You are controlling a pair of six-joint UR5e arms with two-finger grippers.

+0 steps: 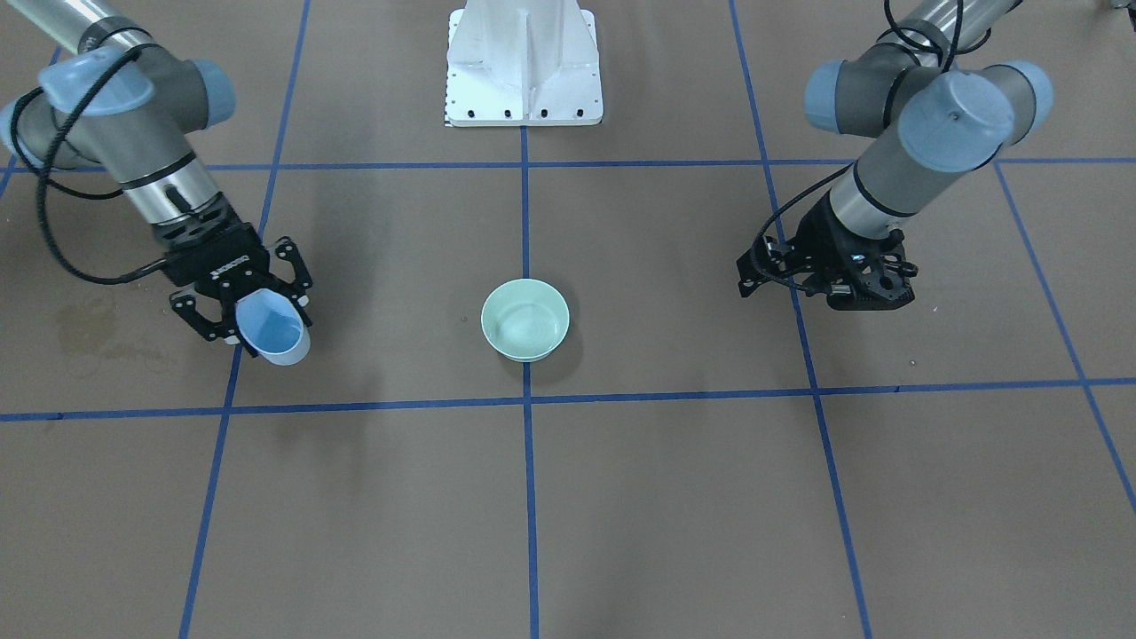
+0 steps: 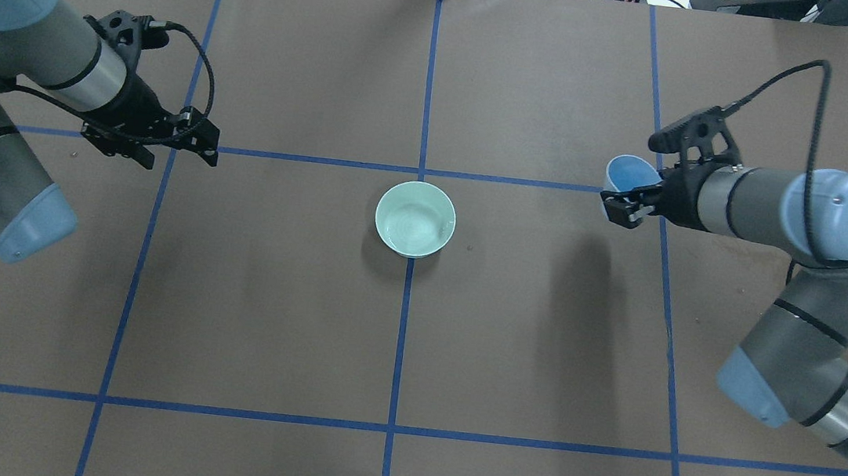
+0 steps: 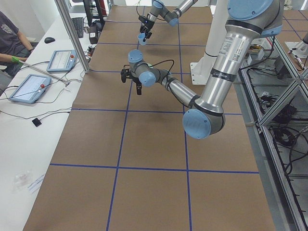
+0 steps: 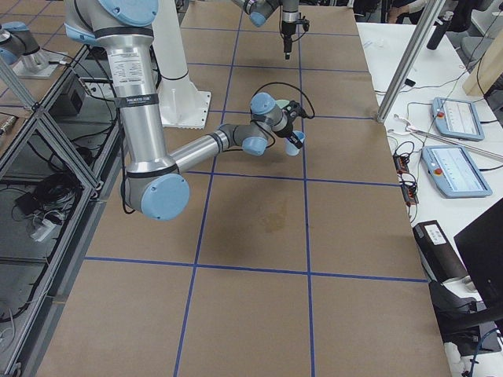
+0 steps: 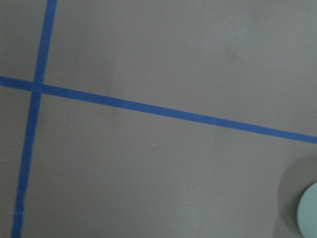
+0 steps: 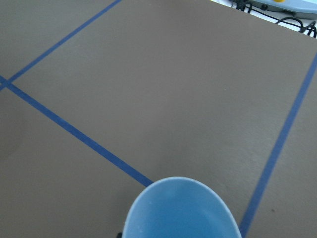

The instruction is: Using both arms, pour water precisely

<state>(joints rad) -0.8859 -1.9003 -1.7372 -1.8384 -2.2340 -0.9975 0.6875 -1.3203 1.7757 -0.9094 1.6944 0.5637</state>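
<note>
A pale green bowl [image 1: 525,319] stands at the table's middle on a blue tape line; it also shows in the overhead view [image 2: 415,219], with faint whitish ripples of water [image 2: 415,228] inside. My right gripper [image 1: 257,311] is shut on a light blue cup [image 1: 271,330], held tilted above the table well to the bowl's side [image 2: 628,174]. The cup's rim fills the bottom of the right wrist view [image 6: 181,210]; I see no water in it. My left gripper [image 2: 154,145] hangs open and empty over the table on the bowl's other side, fingers pointing down.
The white bolted pedestal [image 1: 524,67] stands at the robot's edge of the table. A faint stain [image 1: 89,333] marks the brown paper near the right arm. Blue tape lines grid the table. The bowl's edge [image 5: 309,213] shows at the left wrist view's corner.
</note>
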